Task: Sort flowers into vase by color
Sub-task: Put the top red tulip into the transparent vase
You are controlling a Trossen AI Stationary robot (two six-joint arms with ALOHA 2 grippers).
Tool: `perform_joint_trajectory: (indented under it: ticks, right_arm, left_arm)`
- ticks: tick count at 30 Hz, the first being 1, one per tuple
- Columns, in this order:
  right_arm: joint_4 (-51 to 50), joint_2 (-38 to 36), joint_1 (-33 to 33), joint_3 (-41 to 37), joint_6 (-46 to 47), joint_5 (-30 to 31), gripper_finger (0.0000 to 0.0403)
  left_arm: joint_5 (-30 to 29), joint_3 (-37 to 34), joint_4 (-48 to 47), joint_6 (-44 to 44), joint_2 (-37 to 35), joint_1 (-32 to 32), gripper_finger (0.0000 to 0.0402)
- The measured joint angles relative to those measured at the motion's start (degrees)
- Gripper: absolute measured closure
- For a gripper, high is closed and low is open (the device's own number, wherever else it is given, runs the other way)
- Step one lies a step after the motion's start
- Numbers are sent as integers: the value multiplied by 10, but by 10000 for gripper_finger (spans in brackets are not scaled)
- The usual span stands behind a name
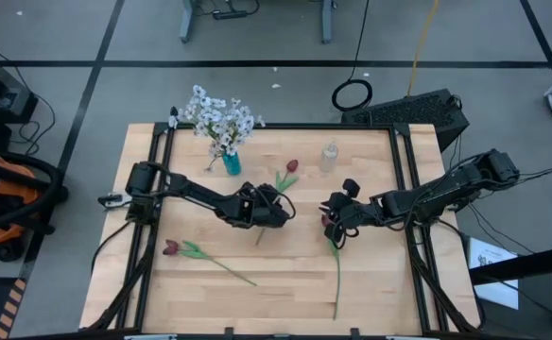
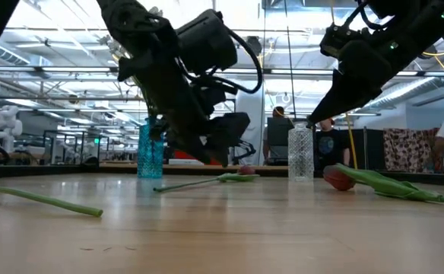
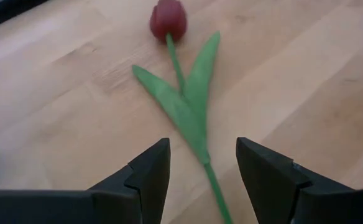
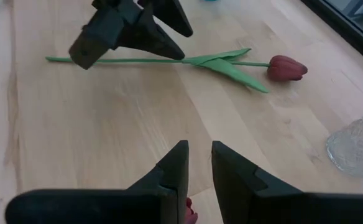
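Three dark red tulips lie flat on the table. The middle tulip point(image 1: 291, 167) has its stem running toward the near edge. My left gripper point(image 3: 203, 149) is open, with one finger on each side of that stem point(image 3: 214, 186) below the leaves, not touching it. The right tulip point(image 1: 330, 223) lies with its bud point(image 4: 189, 214) just under my right gripper point(image 4: 200, 149), which hangs above it, open by a narrow gap with nothing between the fingers. The left tulip point(image 1: 170, 247) lies alone near the near-left corner. The white blossom sprays point(image 1: 221, 118) stand in a teal vase point(image 1: 231, 166).
A clear glass vase point(image 1: 329, 157) stands empty near the far edge, right of the teal vase. The two grippers are close together at the table's middle, my left gripper point(image 4: 132, 28) showing just beyond the right one. Bare wood lies toward the near edge.
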Motion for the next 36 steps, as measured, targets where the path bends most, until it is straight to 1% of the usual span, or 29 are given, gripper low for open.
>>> perform_joint_trajectory:
  ticks: [9,10,13,15,22,28,36]
  right_arm:
    - [0,0,0,0,-19,0,342]
    - [0,0,0,0,-19,0,342]
    - [0,0,0,0,-19,0,342]
    - [0,0,0,0,-19,0,342]
    - [2,0,0,0,-19,0,342]
    - [2,0,0,0,-24,3,342]
    - [3,0,0,0,-29,15,342]
  left_arm:
    - [2,0,4,-3,7,0,210]
    - [9,0,3,-3,8,2,210]
    - [67,0,3,-5,7,13,210]
    - [91,0,-2,-16,8,19,211]
    - [93,0,-2,-23,8,28,211]
    - [150,0,-4,-49,8,39,211]
    - [169,1,-4,-59,7,42,211]
